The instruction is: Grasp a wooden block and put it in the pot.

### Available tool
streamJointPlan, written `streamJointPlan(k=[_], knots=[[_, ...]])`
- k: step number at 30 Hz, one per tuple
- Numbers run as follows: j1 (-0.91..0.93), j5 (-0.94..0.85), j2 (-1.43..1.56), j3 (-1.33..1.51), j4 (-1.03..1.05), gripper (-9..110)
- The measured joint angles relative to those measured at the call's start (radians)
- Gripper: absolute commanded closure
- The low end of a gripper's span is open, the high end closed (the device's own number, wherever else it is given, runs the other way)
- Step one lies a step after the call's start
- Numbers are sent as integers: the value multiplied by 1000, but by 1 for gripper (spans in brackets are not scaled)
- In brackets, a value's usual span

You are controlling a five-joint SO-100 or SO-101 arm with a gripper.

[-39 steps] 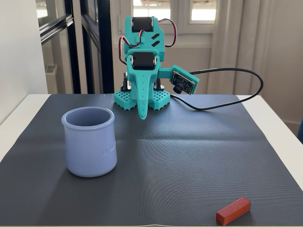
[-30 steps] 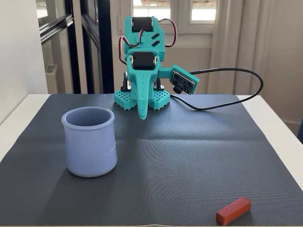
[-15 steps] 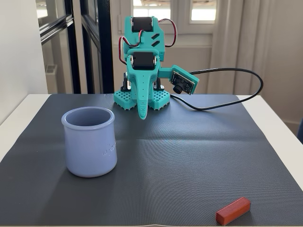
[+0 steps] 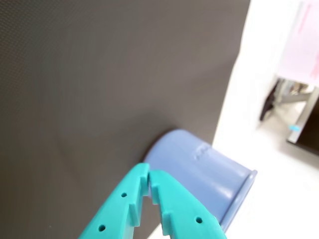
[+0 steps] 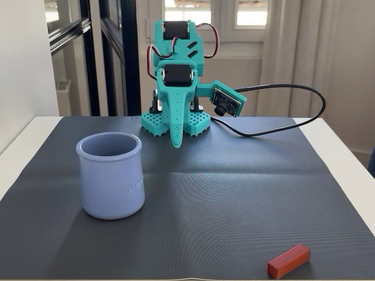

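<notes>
White table point(image 5: 351, 164) under dark ribbed mat point(image 5: 234, 199); far windows point(image 5: 252, 12) daylit; dark-framed glass door point(image 5: 88, 52) far left; white wall point(image 5: 23, 58) left.

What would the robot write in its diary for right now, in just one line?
stage: not started | hand: shut, empty, folded near base | wooden block: on mat, front right in fixed view, untouched | pot: upright, left, empty as far as seen
</notes>
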Motion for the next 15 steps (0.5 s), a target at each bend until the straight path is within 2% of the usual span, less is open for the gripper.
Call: streamJointPlan(k=[9,15], knots=[[0,44,-37,-21,0,101],[-48,184,-305,-209,0,101]])
